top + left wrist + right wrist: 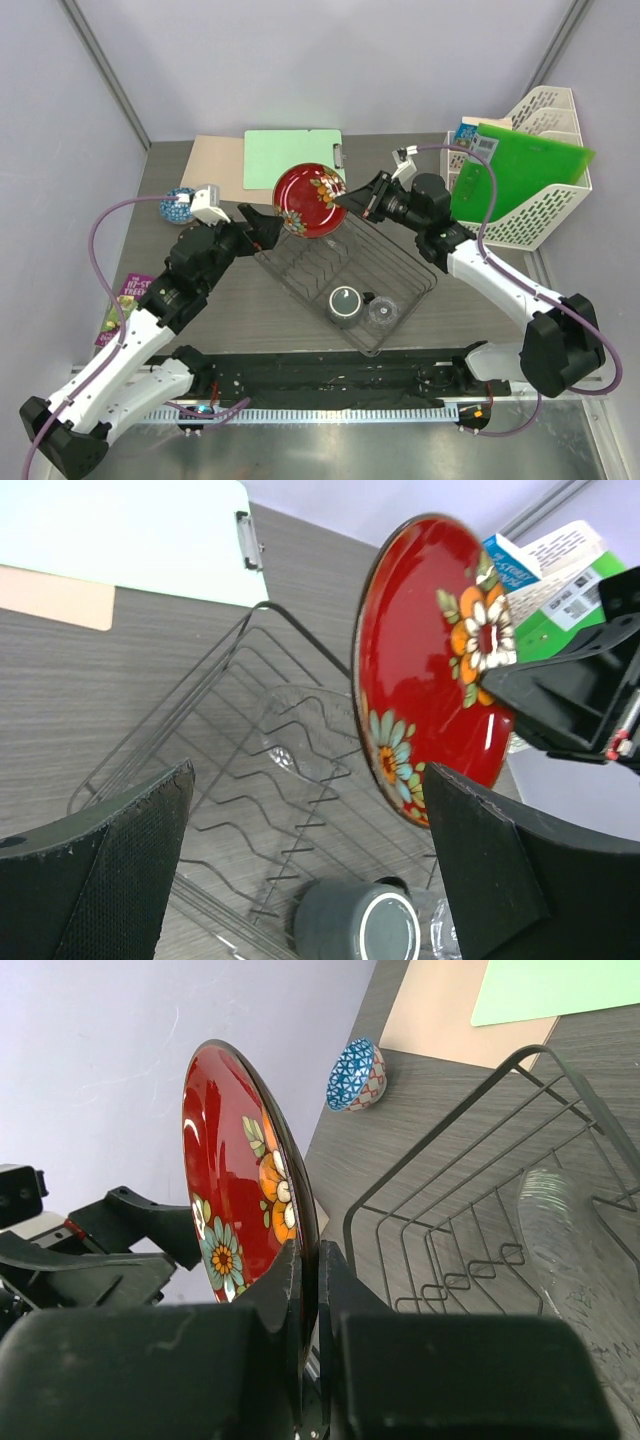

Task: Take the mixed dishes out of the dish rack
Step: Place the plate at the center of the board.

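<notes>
Your left end effector (268,228) stands wide open, arm stretched inward; opposite it, your right end effector (352,201) pinches the small red floral plate (308,200) by its rim.

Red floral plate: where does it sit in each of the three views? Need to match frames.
Top external: red plate upper centre, at the dish rack's far corner, right gripper on its right edge.
Left wrist: red plate upper right, face toward the camera.
Right wrist: red plate left of centre, nearly edge-on, rim pinched at the bottom.
Shared landmark: the dish rack, visible in all three.
</notes>
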